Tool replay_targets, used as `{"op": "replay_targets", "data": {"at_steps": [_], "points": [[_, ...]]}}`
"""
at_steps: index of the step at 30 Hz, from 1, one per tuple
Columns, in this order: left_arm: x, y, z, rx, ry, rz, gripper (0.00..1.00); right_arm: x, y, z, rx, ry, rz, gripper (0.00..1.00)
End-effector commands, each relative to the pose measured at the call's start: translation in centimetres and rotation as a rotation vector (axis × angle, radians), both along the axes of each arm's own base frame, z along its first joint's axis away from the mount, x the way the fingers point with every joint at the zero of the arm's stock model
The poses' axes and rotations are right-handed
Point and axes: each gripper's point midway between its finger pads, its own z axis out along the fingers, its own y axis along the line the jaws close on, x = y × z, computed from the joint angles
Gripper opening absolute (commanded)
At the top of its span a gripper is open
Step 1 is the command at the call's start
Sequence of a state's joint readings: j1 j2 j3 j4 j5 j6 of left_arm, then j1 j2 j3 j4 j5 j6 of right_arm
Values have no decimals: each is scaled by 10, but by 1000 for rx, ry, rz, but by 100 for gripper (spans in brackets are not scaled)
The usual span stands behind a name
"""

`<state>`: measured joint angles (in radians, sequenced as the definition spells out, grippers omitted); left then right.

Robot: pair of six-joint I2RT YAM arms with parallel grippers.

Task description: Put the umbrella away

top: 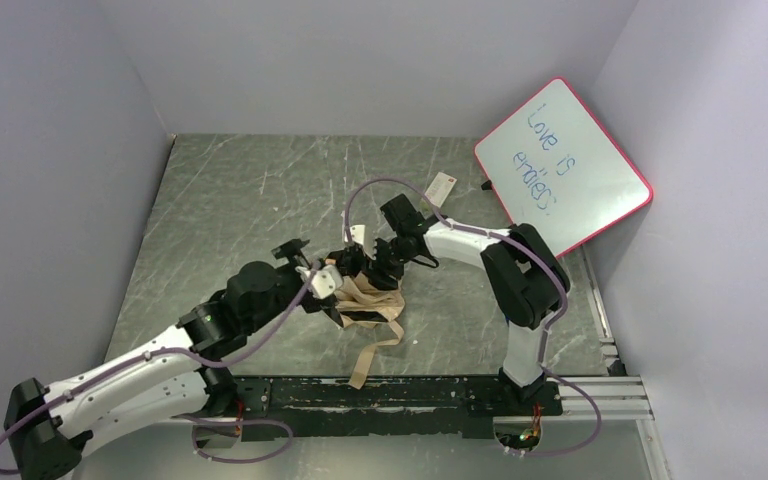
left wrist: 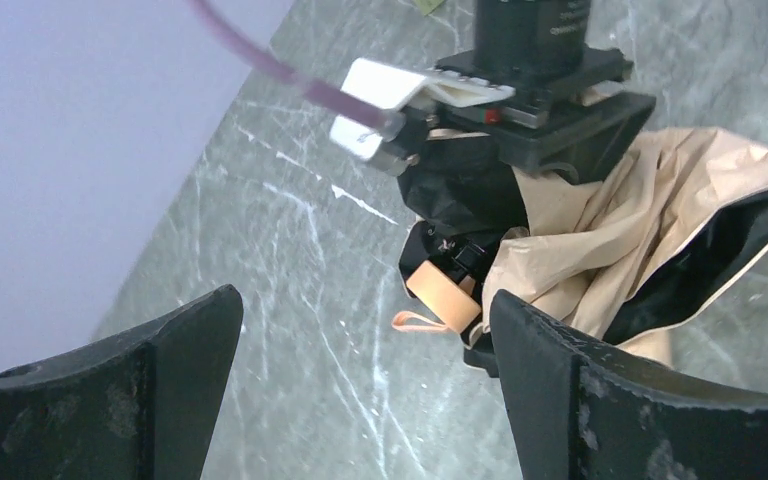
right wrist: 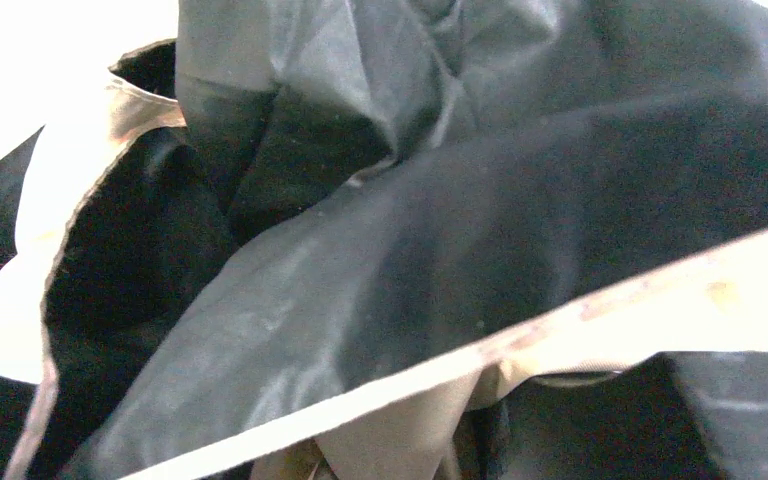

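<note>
Lying beneath right gripper (top: 378,268): crumpled umbrella (top: 372,302)

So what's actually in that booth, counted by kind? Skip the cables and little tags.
Robot arms: 2, the left arm and the right arm
Umbrellas: 1, the umbrella, tan outside and black inside, crumpled between the arms
Whiteboards: 1, the pink-framed whiteboard, leaning at the far right
Boxes: 1, the small white box, on the table behind the right arm
Total: 5
</note>
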<state>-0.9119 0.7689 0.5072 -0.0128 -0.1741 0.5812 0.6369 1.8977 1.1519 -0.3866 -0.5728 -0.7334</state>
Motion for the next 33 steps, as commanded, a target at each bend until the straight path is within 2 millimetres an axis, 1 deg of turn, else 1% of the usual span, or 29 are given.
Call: {"op": "replay_targets", "data": {"at_steps": [1,4,6,8,10,14,16,17,18,20,22,24,26,28,31,33], "points": [[-2,24,-3,-164,148,213,97,6,-45,-52,-235,-92,-38,34],[10,43,8,-283,163,408,95,4,-45,-52,-247,-135,-24,25],[21,62,15,-350,161,595,96,2,-44,-51,-257,-176,-4,21],[28,72,15,-368,184,728,97,-5,-43,-49,-268,-232,42,20],[35,74,15,-332,194,799,97,-11,-42,-47,-271,-287,67,19],[57,70,16,-303,251,844,97,-19,-37,-37,-239,-363,46,14],[71,72,20,-343,277,850,97,-21,-36,-32,-239,-428,43,14],[79,77,23,-367,282,853,97,-20,-37,-31,-244,-466,32,14],[84,73,26,-393,295,822,97,-19,-37,-29,-247,-501,25,14],[95,76,33,-432,306,795,97,-19,-39,-29,-266,-560,19,14],[102,63,39,-438,329,702,97,-22,-40,-31,-291,-615,32,13],[105,43,36,-399,381,586,97,-22,-40,-31,-306,-677,32,12],[103,23,24,-332,450,482,97,-24,-39,-31,-315,-722,30,12],[100,10,10,-270,506,405,97,-25,-39,-30,-321,-773,24,12],[92,-4,-7,-215,560,309,97,-27,-39,-26,-329,-854,16,12],[87,-11,-13,-201,586,256,97,-28,-40,-22,-339,-924,9,12]]}}
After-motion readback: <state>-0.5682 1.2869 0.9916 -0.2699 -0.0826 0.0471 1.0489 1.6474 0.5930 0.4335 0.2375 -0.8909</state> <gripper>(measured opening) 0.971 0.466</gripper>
